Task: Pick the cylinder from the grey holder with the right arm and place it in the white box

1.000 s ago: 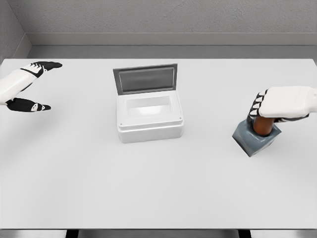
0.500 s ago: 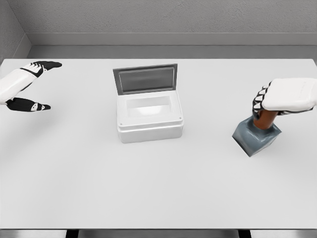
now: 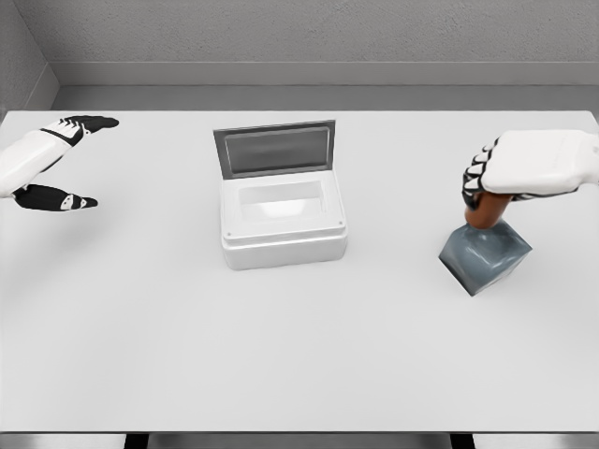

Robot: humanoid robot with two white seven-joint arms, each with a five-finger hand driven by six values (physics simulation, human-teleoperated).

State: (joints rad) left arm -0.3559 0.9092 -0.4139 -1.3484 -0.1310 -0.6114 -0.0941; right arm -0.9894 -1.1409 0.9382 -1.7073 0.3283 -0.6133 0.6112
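Note:
A brown cylinder (image 3: 485, 214) is held upright in my right hand (image 3: 505, 176), whose fingers are curled around its upper part. Its lower end is just above the top of the grey holder (image 3: 485, 254), which stands on the table at the right. The white box (image 3: 282, 222) sits in the middle of the table with its grey lid (image 3: 274, 148) standing open at the back. My left hand (image 3: 49, 165) hovers open over the far left of the table.
The white table (image 3: 299, 355) stretches wide between the box and the holder. A grey wall runs behind its far edge.
My right hand has risen and shifted slightly left, drawing the cylinder up out of the grey holder. The left arm has stayed still.

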